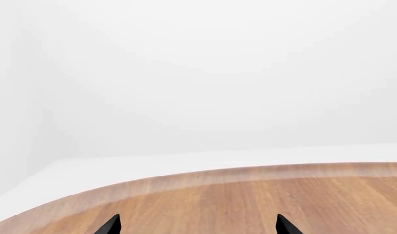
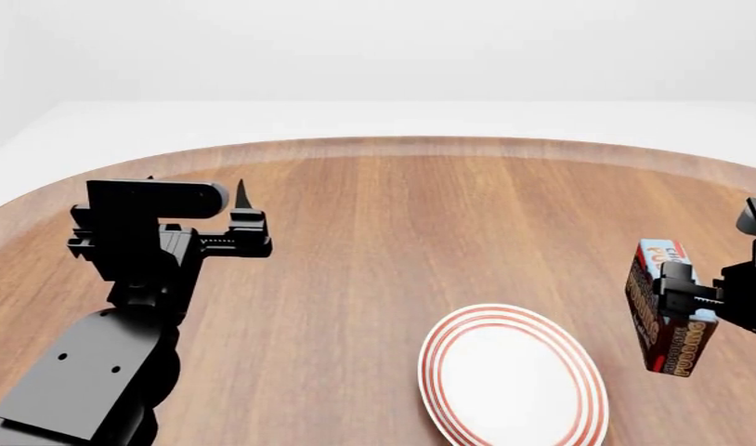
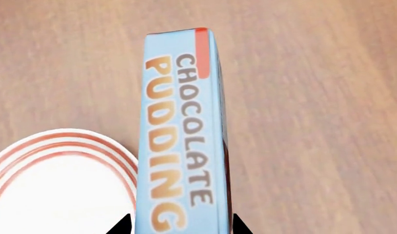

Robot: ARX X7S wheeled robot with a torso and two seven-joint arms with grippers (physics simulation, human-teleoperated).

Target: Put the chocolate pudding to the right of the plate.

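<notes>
The chocolate pudding (image 2: 666, 316) is a small carton with dark brown sides and a light blue top. My right gripper (image 2: 694, 299) is shut on it and holds it above the table, right of the plate (image 2: 514, 390). In the right wrist view the carton's blue lettered top (image 3: 182, 131) sits between the fingertips of the right gripper (image 3: 180, 226), with the red-ringed plate (image 3: 55, 185) beside it. My left gripper (image 2: 244, 218) is open and empty over the table's left side; its two fingertips stand wide apart in the left wrist view (image 1: 198, 225).
The round wooden table (image 2: 378, 232) curves away at the far edge (image 1: 218, 175), with white floor and wall behind. The left arm (image 2: 118, 325) stands over the table's left front.
</notes>
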